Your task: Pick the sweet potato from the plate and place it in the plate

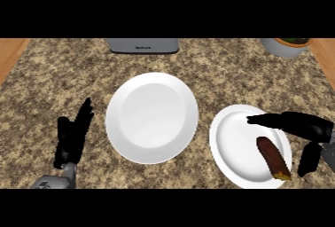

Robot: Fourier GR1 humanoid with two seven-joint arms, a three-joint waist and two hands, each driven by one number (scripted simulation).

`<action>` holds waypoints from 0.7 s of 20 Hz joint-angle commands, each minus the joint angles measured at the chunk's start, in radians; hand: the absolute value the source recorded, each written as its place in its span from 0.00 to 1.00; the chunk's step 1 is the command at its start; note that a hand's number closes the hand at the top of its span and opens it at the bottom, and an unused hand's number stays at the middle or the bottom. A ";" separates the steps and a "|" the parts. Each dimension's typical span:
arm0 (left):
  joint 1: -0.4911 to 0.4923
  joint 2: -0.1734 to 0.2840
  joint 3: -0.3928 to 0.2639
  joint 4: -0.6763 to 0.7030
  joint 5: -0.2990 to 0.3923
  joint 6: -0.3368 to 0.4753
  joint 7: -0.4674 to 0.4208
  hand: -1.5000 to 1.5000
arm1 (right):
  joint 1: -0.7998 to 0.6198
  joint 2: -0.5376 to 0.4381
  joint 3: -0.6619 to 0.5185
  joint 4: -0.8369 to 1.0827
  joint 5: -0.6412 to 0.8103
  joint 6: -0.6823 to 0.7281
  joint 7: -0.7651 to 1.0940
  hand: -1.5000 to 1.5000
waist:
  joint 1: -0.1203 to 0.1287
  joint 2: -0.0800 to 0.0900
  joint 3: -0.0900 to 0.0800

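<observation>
A dark brown sweet potato (273,158) lies lengthwise on the right side of the smaller white plate (233,146) at the right. A larger white plate (152,117) sits bare in the middle of the counter. My right hand (302,125) hovers over the smaller plate's far right rim, fingers stretched leftward above the potato's far end and thumb hanging down beside it, open and not touching the potato. My left hand (72,135) stands open at the left, fingers up, beside the larger plate.
A grey appliance (143,45) stands at the counter's far edge, and a potted plant in a pale pot (286,46) at the far right. Wooden surfaces border the speckled counter (59,80) on both sides.
</observation>
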 commanded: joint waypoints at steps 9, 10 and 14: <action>0.040 -0.004 0.051 -0.063 0.003 -0.061 0.033 0.50 | 0.019 0.054 -0.020 0.055 0.100 0.036 -0.091 0.00 | -0.004 -0.002 0.000; 0.031 -0.022 0.037 -0.049 -0.039 -0.027 0.009 0.50 | 0.053 0.083 -0.007 0.019 0.107 0.020 -0.047 0.00 | -0.007 -0.002 0.000; -0.034 -0.038 0.071 0.053 -0.033 -0.055 -0.002 0.50 | 0.043 0.096 -0.016 -0.005 0.137 0.051 -0.027 0.00 | -0.009 -0.001 -0.001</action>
